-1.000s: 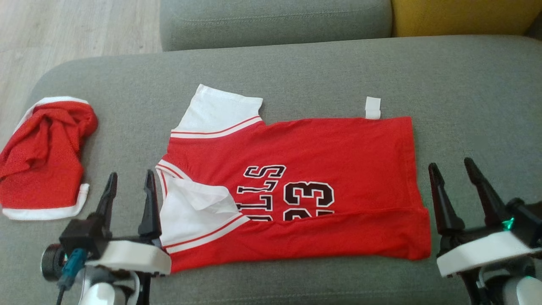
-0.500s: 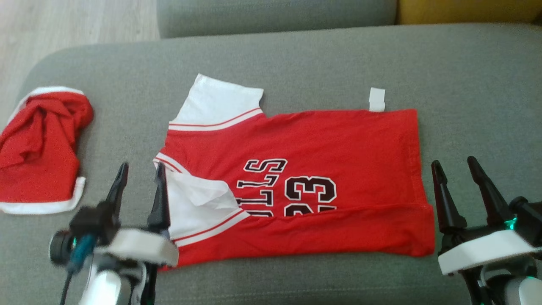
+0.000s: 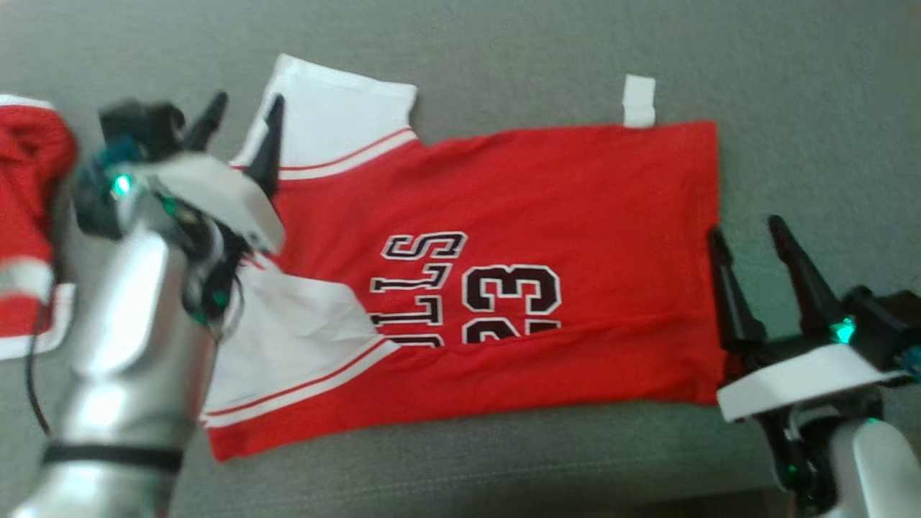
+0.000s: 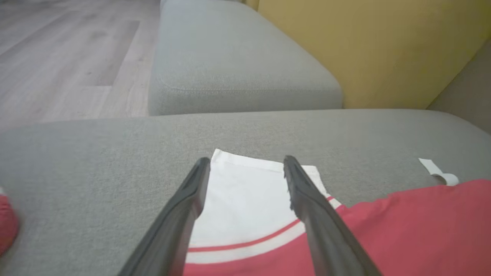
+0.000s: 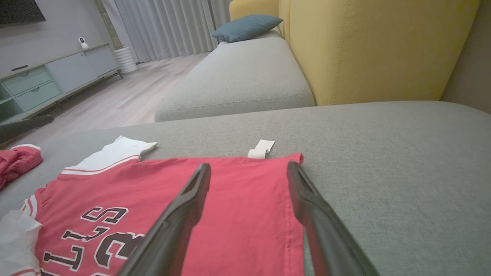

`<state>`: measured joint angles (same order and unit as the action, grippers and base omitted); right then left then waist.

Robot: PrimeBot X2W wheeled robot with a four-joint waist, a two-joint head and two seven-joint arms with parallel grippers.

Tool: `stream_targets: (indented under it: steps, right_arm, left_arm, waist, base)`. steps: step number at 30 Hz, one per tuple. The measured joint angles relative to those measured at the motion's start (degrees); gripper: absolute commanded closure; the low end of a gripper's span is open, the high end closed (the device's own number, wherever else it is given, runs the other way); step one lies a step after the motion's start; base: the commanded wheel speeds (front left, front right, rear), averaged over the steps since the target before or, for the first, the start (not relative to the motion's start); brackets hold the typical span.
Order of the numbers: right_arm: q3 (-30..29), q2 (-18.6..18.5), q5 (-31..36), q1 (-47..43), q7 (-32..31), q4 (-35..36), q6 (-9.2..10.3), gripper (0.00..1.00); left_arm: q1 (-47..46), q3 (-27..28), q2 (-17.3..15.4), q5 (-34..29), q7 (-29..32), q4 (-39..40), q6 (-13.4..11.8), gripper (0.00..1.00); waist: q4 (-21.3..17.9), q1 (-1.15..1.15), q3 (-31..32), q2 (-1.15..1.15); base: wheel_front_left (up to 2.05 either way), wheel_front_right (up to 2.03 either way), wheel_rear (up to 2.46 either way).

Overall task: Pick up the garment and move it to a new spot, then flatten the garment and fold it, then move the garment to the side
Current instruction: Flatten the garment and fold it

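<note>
Likely light, limp jersey (image 3: 547,216); pinch white sleeve (image 3: 338,108) at 10 o'clock, hem (image 3: 701,180) at 3. Both spread, empty: left gripper (image 3: 248,101), right gripper (image 3: 747,229).

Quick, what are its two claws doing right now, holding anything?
Left gripper: open, holding nothing, by the white sleeve of the jersey.
Right gripper: open, holding nothing, by the hem of the jersey.

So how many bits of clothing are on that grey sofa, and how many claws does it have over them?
Jerseys: 1, the red jersey, laid out with a strip along its near edge folded over
Bunched-up clothes: 1, the crumpled red-and-white garment
Claws: 2, the left claw and the right claw, both open
Total: 4
</note>
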<state>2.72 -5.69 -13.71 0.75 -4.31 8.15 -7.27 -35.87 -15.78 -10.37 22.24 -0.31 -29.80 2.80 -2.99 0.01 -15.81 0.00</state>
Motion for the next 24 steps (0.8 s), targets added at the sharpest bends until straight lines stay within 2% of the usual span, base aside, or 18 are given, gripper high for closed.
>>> stream_targets:
  steps: [5,9,14,20,21,22,23,24]
  right_arm:
    - [2.23,0.11,-0.70,2.65,1.30,-2.10,0.00,0.00]
    - [3.70,0.37,-1.49,4.62,2.40,-3.83,0.00,0.00]
    - [4.66,1.11,-2.21,6.27,3.91,-6.12,0.00,0.00]
    - [4.66,1.15,-2.45,6.64,4.69,-8.21,0.00,0.00]
    - [4.56,1.15,-2.47,6.91,4.76,-8.45,0.00,0.00]
    - [4.56,1.15,-2.47,6.91,4.76,-8.45,0.00,0.00]
    - [4.53,1.14,-2.58,7.22,4.75,-8.59,0.00,0.00]
    - [4.53,1.05,-2.88,7.48,4.72,-8.67,0.00,0.00]
  left_arm:
    - [-9.87,0.02,-1.90,1.20,3.05,-12.83,2.86,0.00]
    - [-16.90,-0.27,-4.41,2.64,6.93,-20.37,4.13,0.00]
    - [-23.38,-2.24,-7.43,4.53,12.95,-26.53,4.34,0.00]
    - [-26.38,-4.89,-9.25,6.73,19.12,-29.64,4.78,0.00]
    - [-27.03,-5.59,-9.27,7.14,20.20,-29.87,4.77,0.06]
    - [-27.03,-5.59,-9.27,7.14,20.20,-29.87,4.77,0.58]
    - [-27.21,-6.13,-9.31,7.31,20.74,-29.91,4.74,1.00]
    - [-27.21,-6.77,-9.35,7.27,20.87,-29.91,4.75,1.00]
  waist:
    - [-3.46,0.00,-3.11,0.00]
    - [-6.18,0.00,-5.99,0.00]
    - [-9.28,0.00,-9.26,0.00]
    - [-11.24,0.00,-10.94,0.00]
    - [-11.19,0.00,-10.89,0.00]
    - [-11.19,0.00,-10.89,0.00]
    - [-11.12,0.00,-10.81,0.00]
    - [-11.04,0.00,-10.70,0.00]
  base:
    - [0.00,0.00,0.00]
    - [0.00,0.00,0.00]
    - [0.00,0.00,0.00]
    - [0.00,0.00,0.00]
    - [0.00,0.00,0.00]
    - [0.00,0.00,0.00]
    - [0.00,0.00,0.00]
    - [0.00,0.00,0.00]
